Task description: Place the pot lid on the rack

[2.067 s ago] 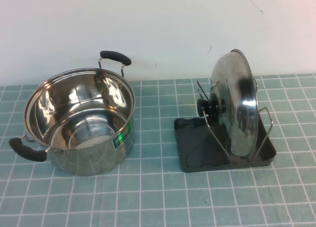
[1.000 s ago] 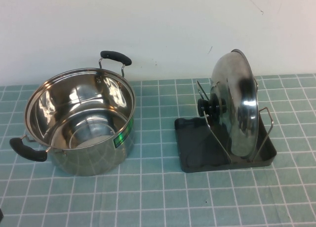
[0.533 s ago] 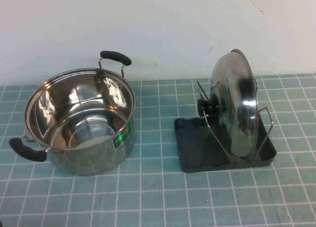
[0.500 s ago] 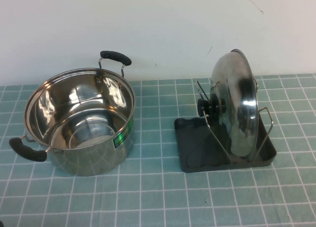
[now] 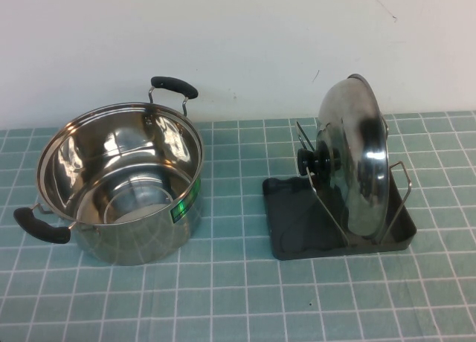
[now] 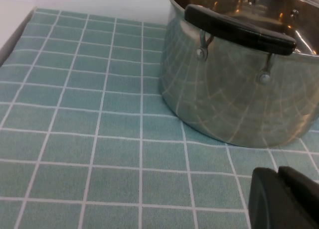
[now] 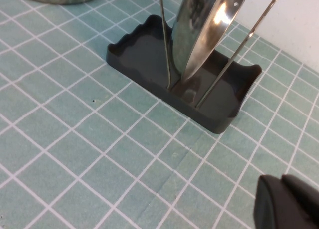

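Observation:
The shiny steel pot lid (image 5: 355, 160) stands on edge in the dark grey rack (image 5: 297, 223), held between its wire loops (image 5: 330, 201), black knob (image 5: 316, 160) facing left. It also shows in the right wrist view (image 7: 207, 30), seated in the rack (image 7: 144, 55). Neither arm shows in the high view. My left gripper (image 6: 279, 175) is shut and empty, low over the cloth near the pot's handle. My right gripper (image 7: 282, 182) is shut and empty, low over the cloth in front of the rack.
An open steel pot (image 5: 119, 182) with two black handles and a green label stands at the left; its side and handle (image 6: 239, 32) fill the left wrist view. A green checked cloth (image 5: 238, 297) covers the table. A white wall runs behind.

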Available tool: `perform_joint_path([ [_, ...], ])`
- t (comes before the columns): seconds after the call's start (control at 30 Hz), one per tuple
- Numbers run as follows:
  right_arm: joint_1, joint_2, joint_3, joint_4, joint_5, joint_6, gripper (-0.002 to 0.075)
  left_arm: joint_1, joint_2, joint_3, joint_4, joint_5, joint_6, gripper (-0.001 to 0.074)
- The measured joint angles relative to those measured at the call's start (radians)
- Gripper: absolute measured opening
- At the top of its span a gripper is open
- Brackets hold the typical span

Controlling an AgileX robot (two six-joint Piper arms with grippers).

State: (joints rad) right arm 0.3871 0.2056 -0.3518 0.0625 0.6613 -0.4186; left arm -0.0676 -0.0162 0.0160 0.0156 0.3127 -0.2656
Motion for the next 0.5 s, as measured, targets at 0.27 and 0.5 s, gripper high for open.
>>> perform_joint_path([
  [0.27, 0.0, 0.0, 0.0, 0.0, 0.0, 0.0, -0.0001, 0.0, 0.0, 0.0, -0.002, 0.002, 0.07, -0.0002],
  [0.5, 0.0, 0.0, 0.0, 0.0, 0.0, 0.0, -0.0001, 0.0, 0.0, 0.0, -0.002, 0.002, 0.1, -0.0002],
])
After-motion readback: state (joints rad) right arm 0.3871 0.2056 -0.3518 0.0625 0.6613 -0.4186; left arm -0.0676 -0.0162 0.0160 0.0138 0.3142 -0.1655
